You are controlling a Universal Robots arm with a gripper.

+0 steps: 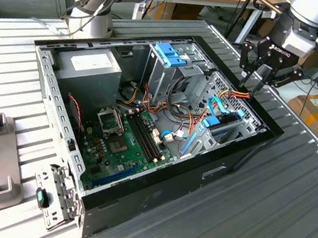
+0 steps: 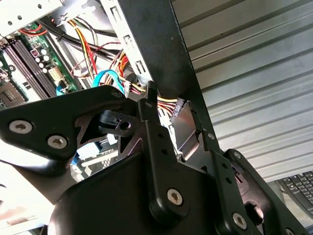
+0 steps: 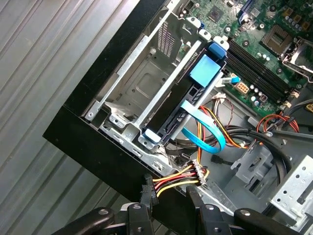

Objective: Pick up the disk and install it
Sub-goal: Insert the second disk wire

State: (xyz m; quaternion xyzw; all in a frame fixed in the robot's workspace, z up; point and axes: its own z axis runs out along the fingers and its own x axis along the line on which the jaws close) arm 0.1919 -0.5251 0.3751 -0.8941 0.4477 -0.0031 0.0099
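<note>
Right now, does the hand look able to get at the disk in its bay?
Probably yes: the case is open on top and the hand hangs above its edge, near the disk. However, a light-blue cable loops out beside the disk and may hinder a grasp.

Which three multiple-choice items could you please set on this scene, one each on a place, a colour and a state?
1. Where is the gripper?
A. Over the power supply
B. Above the case's edge at the exterior view's right, by the yellow and red wires
C. On the table

2. What colour are the disk's rails?
A. Red
B. Green
C. Blue

3. How is the case?
A. Open on its side
B. Closed
C. Standing upright

Answers:
1 B: the gripper hangs beside the wires.
2 C: the disk has blue ends in the first wrist view.
3 A: the case lies flat, with the motherboard exposed.
</note>
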